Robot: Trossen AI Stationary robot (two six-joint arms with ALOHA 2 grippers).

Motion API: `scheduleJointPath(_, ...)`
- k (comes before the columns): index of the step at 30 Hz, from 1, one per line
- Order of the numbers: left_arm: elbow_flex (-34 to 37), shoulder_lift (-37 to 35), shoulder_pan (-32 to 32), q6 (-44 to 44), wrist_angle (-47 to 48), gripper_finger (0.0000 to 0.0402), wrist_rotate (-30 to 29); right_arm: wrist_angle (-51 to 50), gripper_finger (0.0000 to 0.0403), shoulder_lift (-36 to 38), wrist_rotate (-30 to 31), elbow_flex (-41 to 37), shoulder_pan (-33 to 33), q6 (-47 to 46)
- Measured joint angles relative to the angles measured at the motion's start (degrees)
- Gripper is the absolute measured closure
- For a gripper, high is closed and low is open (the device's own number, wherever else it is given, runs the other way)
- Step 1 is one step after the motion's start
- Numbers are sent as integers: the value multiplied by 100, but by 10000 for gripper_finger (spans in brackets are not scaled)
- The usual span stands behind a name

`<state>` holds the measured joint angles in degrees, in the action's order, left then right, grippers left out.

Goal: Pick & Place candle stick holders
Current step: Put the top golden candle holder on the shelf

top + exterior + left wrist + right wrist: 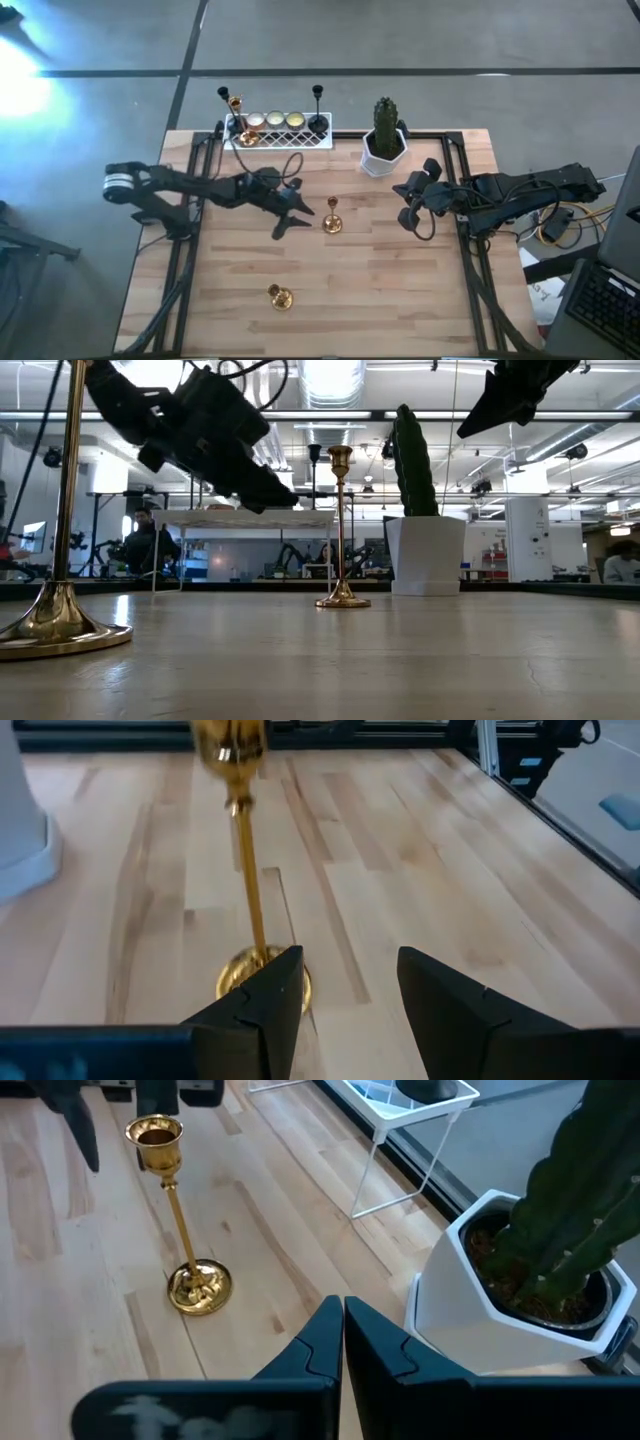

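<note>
Gold candle stick holder, unmarked

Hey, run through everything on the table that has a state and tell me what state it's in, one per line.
Left end effector: open, empty, beside the middle gold candle holder.
Right end effector: shut, empty, near the cactus pot.
Middle gold candle holder: upright on the table, not gripped.
Near gold candle holder: upright on the table, alone.
White lattice tray: holds three cream-gold cups, black and gold holders.
Cactus pot: upright.
</note>
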<state>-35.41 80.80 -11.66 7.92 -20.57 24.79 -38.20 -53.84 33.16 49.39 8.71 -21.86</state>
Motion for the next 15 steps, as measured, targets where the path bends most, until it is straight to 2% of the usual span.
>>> scheduleJointPath(9,-742,880,53,212,2,234,-155,-14,394,0,-3,-3,0,2)
scheduleJointPath(13,-900,1116,51,221,1,234,-667,-37,394,0,-6,-7,0,2)
scheduleJointPath(15,-934,1185,48,233,-58,234,-729,-61,394,0,-12,-13,0,2)
